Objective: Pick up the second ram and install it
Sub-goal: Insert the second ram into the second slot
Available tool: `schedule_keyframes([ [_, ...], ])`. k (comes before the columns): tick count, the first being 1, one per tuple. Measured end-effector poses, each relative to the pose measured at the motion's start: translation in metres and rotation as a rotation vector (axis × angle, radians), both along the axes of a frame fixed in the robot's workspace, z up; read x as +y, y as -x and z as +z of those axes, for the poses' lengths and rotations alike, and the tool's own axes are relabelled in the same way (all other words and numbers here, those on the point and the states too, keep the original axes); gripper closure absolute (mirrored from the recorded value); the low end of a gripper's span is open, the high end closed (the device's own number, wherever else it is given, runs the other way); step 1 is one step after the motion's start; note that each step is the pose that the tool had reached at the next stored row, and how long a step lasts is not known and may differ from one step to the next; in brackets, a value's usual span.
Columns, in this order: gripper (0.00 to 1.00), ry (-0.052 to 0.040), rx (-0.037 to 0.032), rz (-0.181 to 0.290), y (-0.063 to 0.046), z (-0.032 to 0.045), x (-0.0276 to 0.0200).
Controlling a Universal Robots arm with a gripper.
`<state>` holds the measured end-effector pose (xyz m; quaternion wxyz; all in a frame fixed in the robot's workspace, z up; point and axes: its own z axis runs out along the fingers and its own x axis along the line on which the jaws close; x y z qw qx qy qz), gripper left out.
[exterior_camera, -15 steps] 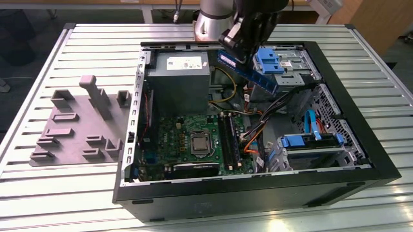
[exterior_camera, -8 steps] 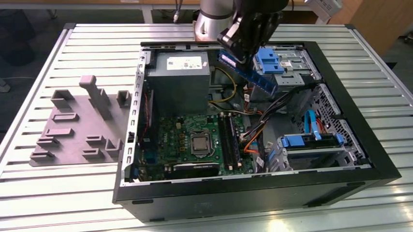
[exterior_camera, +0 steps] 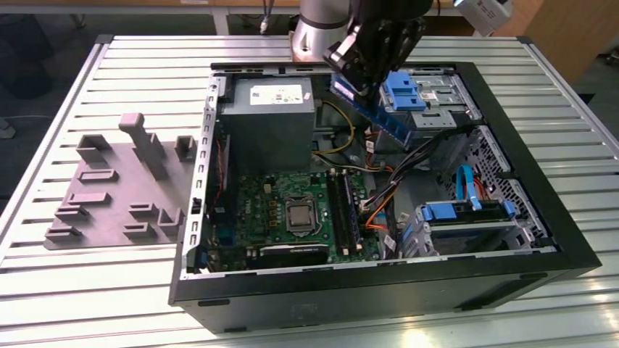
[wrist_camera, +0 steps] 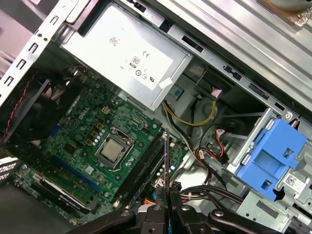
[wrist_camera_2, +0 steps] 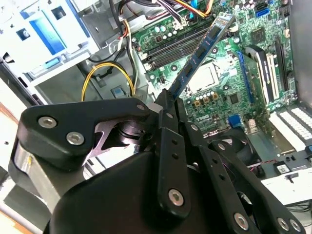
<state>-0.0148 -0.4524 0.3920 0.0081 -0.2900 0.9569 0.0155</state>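
- A ribbed metal tabotop is not the word: a ribbed metal tabletop (exterior_camera: 116, 61) carries an open computer case (exterior_camera: 541, 239) lying on its side, with a grey moulded tray (exterior_camera: 116, 188) just beside it on the exterior view's left.
- One pincer (exterior_camera: 372, 76) is seen above the far part of the case, clenched on the second ram (wrist_camera_2: 200, 53); the stick is held near its middle and hangs clear of the board, tilted over the cables.
- In the first wrist view the stick (wrist_camera: 166, 161) is seen edge-on, running at a clear angle to the memory slots (wrist_camera: 141, 168) and well above them.
- Risk, as a judgement: since only its middle is gripped, the stick could swing or slip in the grasp, so its edge may meet the slot askew and jam.
- Risk: the orange and yellow cables (exterior_camera: 382, 185) lie close to the slots and could be snagged or pressed down by the stick.
- Risk: a notch turned the wrong way would stop it seating; the notch cannot be made out.
- Counted: one stick held, one processor socket (wrist_camera: 113, 148), one grey power supply (exterior_camera: 266, 109), one arm. The number of slots, and whether one is already filled, cannot be told.
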Motion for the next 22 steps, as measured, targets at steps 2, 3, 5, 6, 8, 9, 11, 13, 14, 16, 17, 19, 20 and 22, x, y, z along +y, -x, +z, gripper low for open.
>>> schedule_keyframes([
  [2,0.86,0.0,0.0,-0.024,0.0,-0.0004,0.0],
  [3,0.86,0.0001,0.0,-0.04,0.0,-0.0006,0.0],
  [5,0.86,0.0003,0.0,-0.076,0.0,-0.0011,0.0],
  [6,0.86,0.0003,-0.0001,-0.096,0.0,-0.0015,0.0],
  [8,0.86,0.0004,0.0,-0.131,0.0,-0.0021,0.0],
  [9,0.86,0.0004,0.0,-0.15,0.0,-0.0024,0.0],
  [11,0.86,0.0003,0.0,-0.186,0.0,-0.0033,0.0],
  [13,0.86,0.0003,0.0,-0.222,0.0,-0.0044,0.0],
  [14,0.86,0.0004,0.0001,-0.241,0.0,-0.005,0.0],
  [16,0.86,0.0004,0.0001,-0.277,0.0,-0.0062,0.0],
  [17,0.86,0.0004,0.0,-0.294,0.0,-0.0068,0.0],
  [19,0.86,0.0005,0.0,-0.332,0.0,-0.008,0.0],
  [20,0.86,0.0004,0.0,-0.35,0.0,-0.0086,0.0],
  [22,0.86,0.0004,0.0,-0.386,0.0,-0.0097,0.0],
])
